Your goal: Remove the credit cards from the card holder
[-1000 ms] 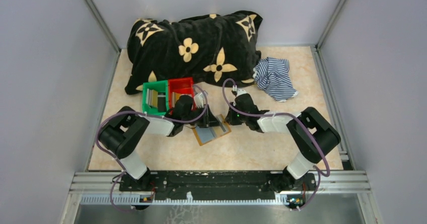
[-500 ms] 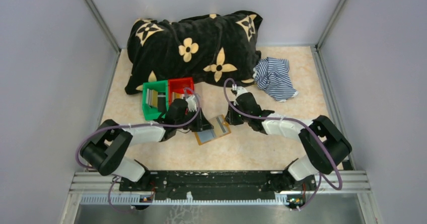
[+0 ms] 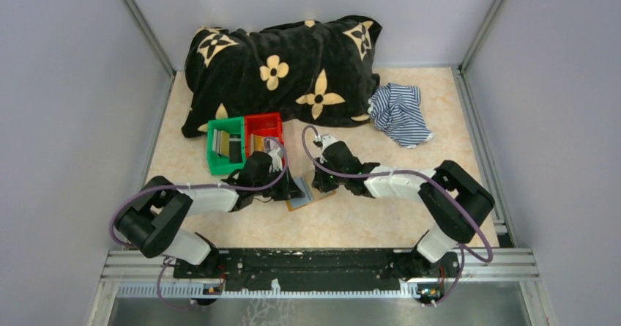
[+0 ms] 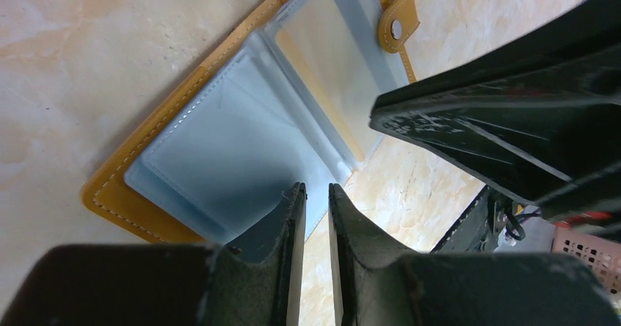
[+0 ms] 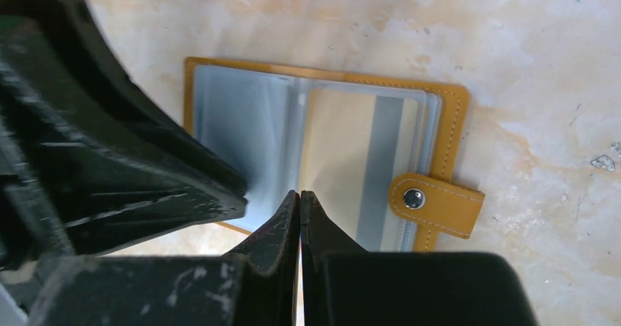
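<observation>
Since the earlier frame the right claw (image 5: 300,194) has swung left from beside the card holder (image 5: 242,121) to a position directly over it, while the left claw (image 4: 316,194) has shifted over the holder's left half. The card holder lies open and flat on the bench (image 5: 512,47), just in front of the red bin (image 3: 263,128) and the green bin (image 3: 223,146), with its snap tab (image 5: 432,201) spread outward. The right claw is clenched, its tips meeting on the edge of a yellowish credit card (image 5: 344,157) with a grey stripe, which sits inside the right-hand pocket. This placement suggests an attempt to catch or slide that card. The left claw is nearly closed with a slim gap and nothing seen between the fingers. It rests at the rim of the grey-blue left panel, probably to pin the holder down. No card is out yet.
</observation>
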Available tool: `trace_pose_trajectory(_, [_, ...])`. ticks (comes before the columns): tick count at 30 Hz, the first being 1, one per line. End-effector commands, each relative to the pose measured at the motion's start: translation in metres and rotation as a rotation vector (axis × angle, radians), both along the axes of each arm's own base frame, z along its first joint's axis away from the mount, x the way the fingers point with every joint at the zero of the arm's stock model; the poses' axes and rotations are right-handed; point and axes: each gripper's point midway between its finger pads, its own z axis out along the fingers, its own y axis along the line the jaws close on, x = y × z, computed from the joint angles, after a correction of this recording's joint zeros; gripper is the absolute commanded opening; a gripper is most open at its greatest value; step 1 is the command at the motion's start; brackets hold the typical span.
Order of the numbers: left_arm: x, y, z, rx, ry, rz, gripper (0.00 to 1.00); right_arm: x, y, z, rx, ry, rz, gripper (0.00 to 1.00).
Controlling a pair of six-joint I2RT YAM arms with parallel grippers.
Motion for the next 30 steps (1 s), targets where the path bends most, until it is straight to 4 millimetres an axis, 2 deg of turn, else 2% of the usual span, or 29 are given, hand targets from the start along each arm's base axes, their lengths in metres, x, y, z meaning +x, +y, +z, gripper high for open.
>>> trace_pose_trajectory(1, [-0.004, 0.017, -0.015, 0.085, 0.033, 0.038, 0.25, 0.007, 0.007, -0.006, -0.006, -0.003, -0.008, 0.00])
trace_pose_trajectory(5, [-0.002, 0.018, -0.014, 0.094, 0.023, 0.042, 0.25, 0.012, -0.007, -0.017, -0.074, -0.001, -0.056, 0.00])
trace_pose_trajectory(17, [-0.003, 0.017, -0.013, 0.082, 0.017, 0.035, 0.25, 0.039, -0.060, -0.027, -0.205, 0.001, -0.208, 0.00])
trace_pose_trajectory(23, [-0.004, 0.017, -0.015, 0.081, 0.019, 0.031, 0.24, 0.043, -0.069, -0.028, -0.226, -0.002, -0.230, 0.00])
trace_pose_trajectory(30, [-0.004, 0.017, -0.014, 0.076, 0.016, 0.030, 0.24, 0.043, -0.071, -0.032, -0.230, 0.004, -0.227, 0.00])
